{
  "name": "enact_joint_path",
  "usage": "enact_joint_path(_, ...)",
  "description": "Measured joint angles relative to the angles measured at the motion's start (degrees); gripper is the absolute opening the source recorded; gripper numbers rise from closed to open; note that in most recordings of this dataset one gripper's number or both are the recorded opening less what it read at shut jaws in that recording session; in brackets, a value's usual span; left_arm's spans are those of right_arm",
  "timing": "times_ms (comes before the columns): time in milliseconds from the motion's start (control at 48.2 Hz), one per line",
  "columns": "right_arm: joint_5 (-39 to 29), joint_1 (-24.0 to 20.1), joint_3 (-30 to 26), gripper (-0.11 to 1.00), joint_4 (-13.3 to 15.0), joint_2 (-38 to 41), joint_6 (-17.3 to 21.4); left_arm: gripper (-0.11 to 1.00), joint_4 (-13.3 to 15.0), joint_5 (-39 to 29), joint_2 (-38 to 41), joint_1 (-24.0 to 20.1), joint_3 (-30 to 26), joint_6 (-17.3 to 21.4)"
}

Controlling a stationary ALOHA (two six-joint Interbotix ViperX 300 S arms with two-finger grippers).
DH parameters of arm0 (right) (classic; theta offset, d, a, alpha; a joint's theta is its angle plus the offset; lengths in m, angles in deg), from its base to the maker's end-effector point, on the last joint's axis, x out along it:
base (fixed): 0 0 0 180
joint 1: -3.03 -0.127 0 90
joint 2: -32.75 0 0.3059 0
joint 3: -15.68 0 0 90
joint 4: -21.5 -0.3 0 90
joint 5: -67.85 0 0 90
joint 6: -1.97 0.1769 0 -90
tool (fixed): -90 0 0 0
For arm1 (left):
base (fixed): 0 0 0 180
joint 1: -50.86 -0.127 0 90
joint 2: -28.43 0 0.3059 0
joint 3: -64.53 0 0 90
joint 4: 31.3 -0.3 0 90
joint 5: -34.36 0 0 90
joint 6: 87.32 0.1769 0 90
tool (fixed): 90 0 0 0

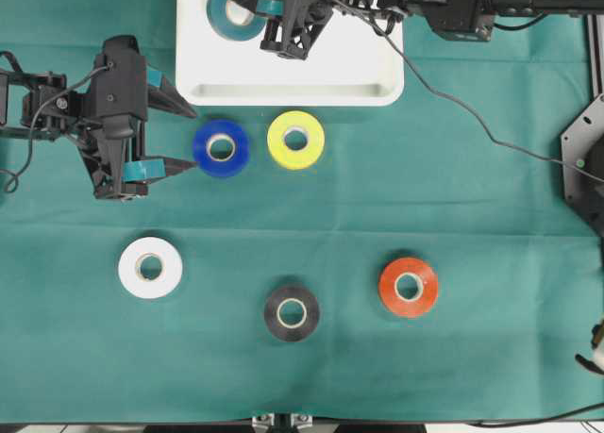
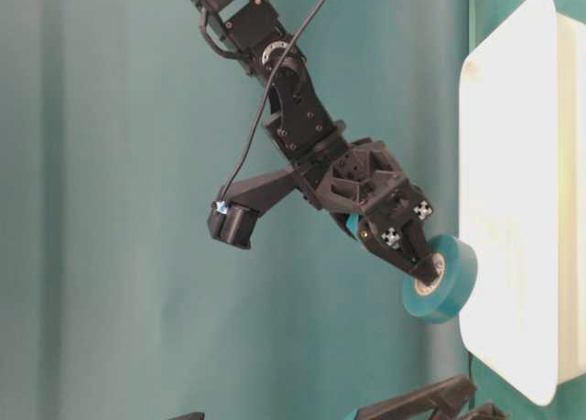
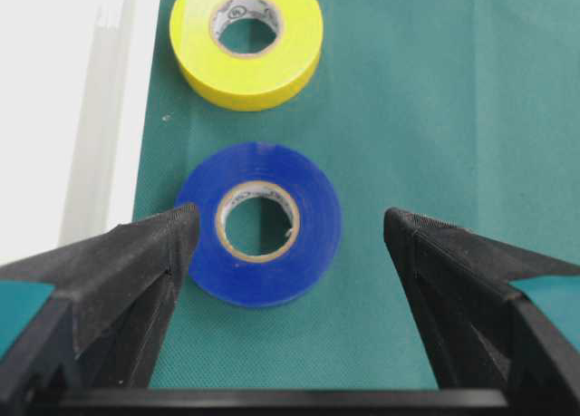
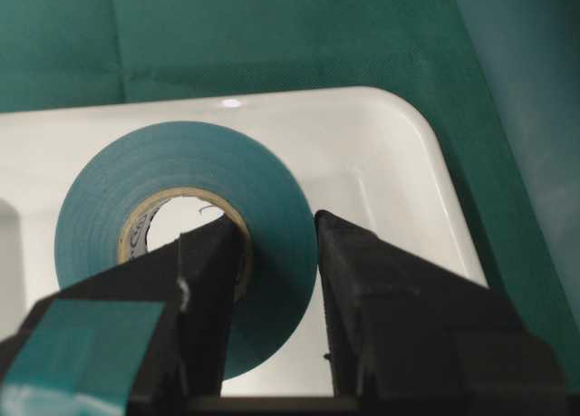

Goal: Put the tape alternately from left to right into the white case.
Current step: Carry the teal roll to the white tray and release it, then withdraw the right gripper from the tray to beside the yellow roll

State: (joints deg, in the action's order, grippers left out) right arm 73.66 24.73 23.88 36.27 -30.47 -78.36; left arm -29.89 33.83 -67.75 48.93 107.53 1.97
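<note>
My right gripper [image 1: 266, 7] is shut on the teal tape roll [image 1: 217, 8], one finger through its core and one outside its wall [image 4: 272, 226]. It holds the roll roughly flat, tilted, over the far-left end of the white case [image 1: 349, 74]; contact with the floor is unclear. My left gripper [image 1: 192, 138] stands open just left of the blue roll [image 1: 240, 150]. In the left wrist view the blue roll [image 3: 317, 253] lies flat between the fingertips, nearer the left one. The yellow roll [image 1: 316, 141] lies beside it. White [image 1: 168, 268], black [image 1: 310, 312] and orange-red [image 1: 427, 287] rolls lie nearer the front.
A green cloth [image 1: 491, 339] covers the table. A black cable [image 1: 472, 122] trails from the right arm across the cloth to the right. A metal frame [image 1: 585, 159] stands at the right edge.
</note>
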Motion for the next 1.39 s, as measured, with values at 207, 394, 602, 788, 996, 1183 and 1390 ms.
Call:
enact_joint_path(207,1.7,0.6,0.0,0.27,0.1,0.9,-0.2,0.62,0.1,0.0,0.0,0.0,0.0,0.0)
enact_joint_path(394,1.9,1.1,0.0,0.27,0.9,1.1,-0.2,0.62,0.0,0.0,0.0,0.0,0.1,0.0)
enact_joint_path(602,1.9,1.2,0.0,0.29,2.0,1.2,-0.2,0.62,0.0,0.0,0.0,0.0,0.0,0.0)
enact_joint_path(788,2.0,1.1,-0.2,0.80,2.1,1.1,0.0,0.62,0.1,0.0,0.0,0.0,0.1,0.0)
enact_joint_path(996,2.0,1.2,-0.2,0.78,2.2,1.2,0.0,0.62,0.1,0.0,0.0,0.0,0.0,0.0)
enact_joint_path(1183,2.0,1.2,-0.2,0.78,2.2,1.2,-0.1,0.62,0.1,0.1,0.0,0.0,0.0,0.0)
enact_joint_path(1390,2.0,1.2,-0.2,0.78,2.2,1.2,0.1,0.62,0.1,0.0,0.0,0.0,0.0,0.0)
